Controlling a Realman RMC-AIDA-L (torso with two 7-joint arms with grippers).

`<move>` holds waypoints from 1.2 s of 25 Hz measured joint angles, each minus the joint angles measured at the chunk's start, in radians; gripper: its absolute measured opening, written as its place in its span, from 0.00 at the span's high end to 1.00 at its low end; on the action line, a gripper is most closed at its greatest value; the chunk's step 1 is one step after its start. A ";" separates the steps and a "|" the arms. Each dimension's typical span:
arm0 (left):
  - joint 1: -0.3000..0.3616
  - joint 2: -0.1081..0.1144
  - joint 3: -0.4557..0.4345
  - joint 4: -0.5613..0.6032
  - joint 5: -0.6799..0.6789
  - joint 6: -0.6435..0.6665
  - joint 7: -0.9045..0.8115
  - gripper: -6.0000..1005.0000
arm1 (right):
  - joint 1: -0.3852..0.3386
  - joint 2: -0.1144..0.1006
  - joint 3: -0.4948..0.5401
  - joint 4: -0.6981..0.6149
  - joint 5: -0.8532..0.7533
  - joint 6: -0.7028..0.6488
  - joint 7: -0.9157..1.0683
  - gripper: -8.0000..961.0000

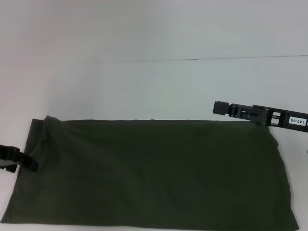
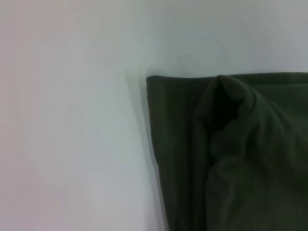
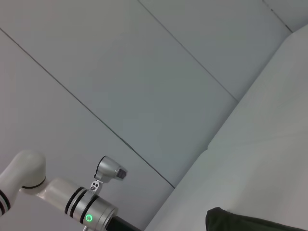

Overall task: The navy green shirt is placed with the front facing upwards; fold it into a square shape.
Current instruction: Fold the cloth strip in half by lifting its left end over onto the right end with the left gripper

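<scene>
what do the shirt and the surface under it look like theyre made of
The navy green shirt looks like soft matte knit fabric, probably cotton: it drapes flat and bunches into a rounded fold at its far left corner, with no sheen. The table looks smooth, hard and white, perhaps laminate; its exact material is unclear.

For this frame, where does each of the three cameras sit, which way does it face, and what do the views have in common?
Head view: on the robot's head, looking forward and down at the white table; the navy green shirt lies folded into a long band, left gripper at its left edge, right gripper near its far right corner.
Left wrist view: looks down on a bunched shirt corner; none of the robot shows.
Right wrist view: angled sideways; the left arm shows farther off.
Shared: all three show the shirt.
</scene>
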 joint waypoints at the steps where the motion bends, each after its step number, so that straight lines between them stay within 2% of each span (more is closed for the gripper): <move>1: 0.000 -0.001 0.003 0.000 0.000 0.000 0.000 0.28 | 0.001 0.000 0.000 0.000 0.000 0.001 0.000 0.39; 30: -0.004 -0.011 0.018 -0.004 0.020 -0.014 -0.017 0.25 | 0.003 0.000 -0.004 0.000 0.000 0.005 0.000 0.39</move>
